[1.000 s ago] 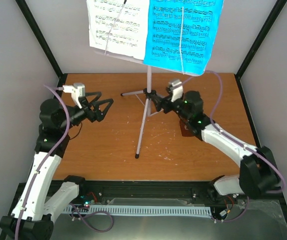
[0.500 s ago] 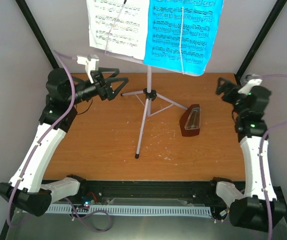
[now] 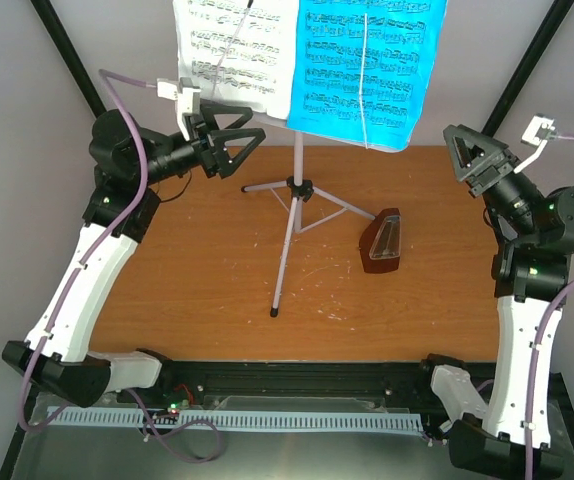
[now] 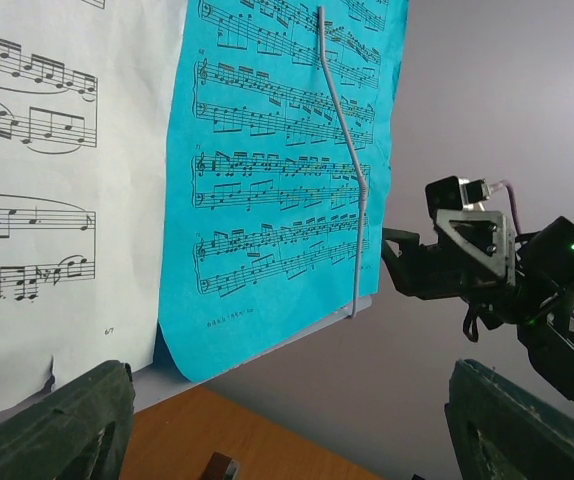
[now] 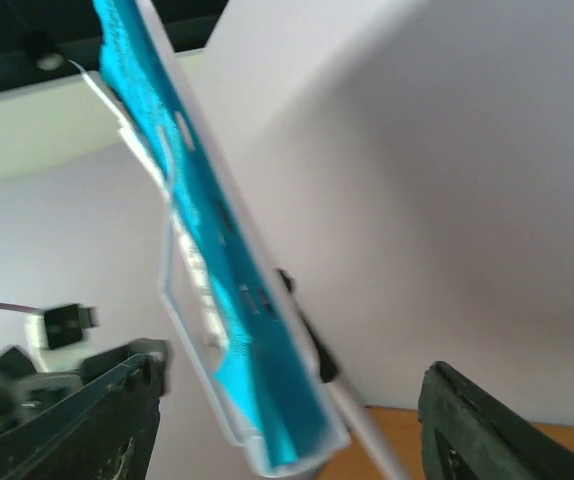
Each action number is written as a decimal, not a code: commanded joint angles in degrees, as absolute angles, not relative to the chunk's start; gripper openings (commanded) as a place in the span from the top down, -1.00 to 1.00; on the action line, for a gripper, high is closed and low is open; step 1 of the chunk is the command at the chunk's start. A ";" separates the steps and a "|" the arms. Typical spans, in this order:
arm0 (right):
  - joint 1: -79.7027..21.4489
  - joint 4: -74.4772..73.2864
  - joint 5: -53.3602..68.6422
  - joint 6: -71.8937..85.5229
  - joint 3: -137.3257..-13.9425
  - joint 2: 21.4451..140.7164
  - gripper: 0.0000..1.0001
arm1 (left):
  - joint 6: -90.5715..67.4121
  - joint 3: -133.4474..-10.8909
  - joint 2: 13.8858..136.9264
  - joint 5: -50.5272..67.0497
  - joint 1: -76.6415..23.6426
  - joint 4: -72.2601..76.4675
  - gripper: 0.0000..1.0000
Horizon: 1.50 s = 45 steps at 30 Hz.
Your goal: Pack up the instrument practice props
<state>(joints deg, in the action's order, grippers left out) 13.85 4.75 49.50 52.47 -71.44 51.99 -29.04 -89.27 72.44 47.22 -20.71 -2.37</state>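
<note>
Upright music stand (image 3: 289, 215) mid-table (image 3: 187, 290); white sheet music (image 3: 232, 50) and teal booklet (image 3: 367, 70) side by side on its desk; metronome (image 3: 380, 243) on table just right of stand legs; left gripper (image 3: 250, 152) raised near sheet's lower edge, jaws wide apart, empty; right gripper (image 3: 459, 155) raised right of booklet, not touching, jaws wide, empty.

On the music stand (image 3: 289, 235), the white sheet music (image 3: 232, 60) and teal booklet (image 3: 362, 70) are running off the top edge and covering most of its desk (image 3: 252, 114). Your right wrist view is blurring the stand, and the metronome is not showing in it.
</note>
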 commanded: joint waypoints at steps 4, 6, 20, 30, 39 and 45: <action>8.90 5.02 56.68 56.88 -77.83 55.37 -0.23 | -31.11 -92.77 73.33 49.04 -21.18 -0.31 -0.68; 6.58 3.06 56.31 55.13 -79.08 56.66 -0.18 | -31.34 -92.65 73.46 49.17 -21.18 -0.29 -0.68; 1.28 -5.39 51.95 46.82 -81.38 58.82 0.01 | -32.80 -92.88 73.02 49.66 -21.18 -0.48 -0.55; 0.29 -5.59 51.19 44.77 -82.71 60.61 0.18 | -34.40 -94.01 73.88 50.05 -21.17 -0.28 -0.47; -1.57 -4.43 49.48 43.22 -85.39 62.74 0.35 | -35.33 -95.55 76.64 49.16 -21.35 0.70 -0.37; -3.43 -4.84 47.71 41.22 -90.55 65.98 0.37 | -33.67 -101.51 81.61 46.45 -25.78 0.69 -0.33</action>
<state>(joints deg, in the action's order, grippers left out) -2.35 -5.41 49.21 43.00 -86.72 64.45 -34.20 -95.53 78.89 48.25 -22.15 -0.56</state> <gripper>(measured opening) 0.318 0.664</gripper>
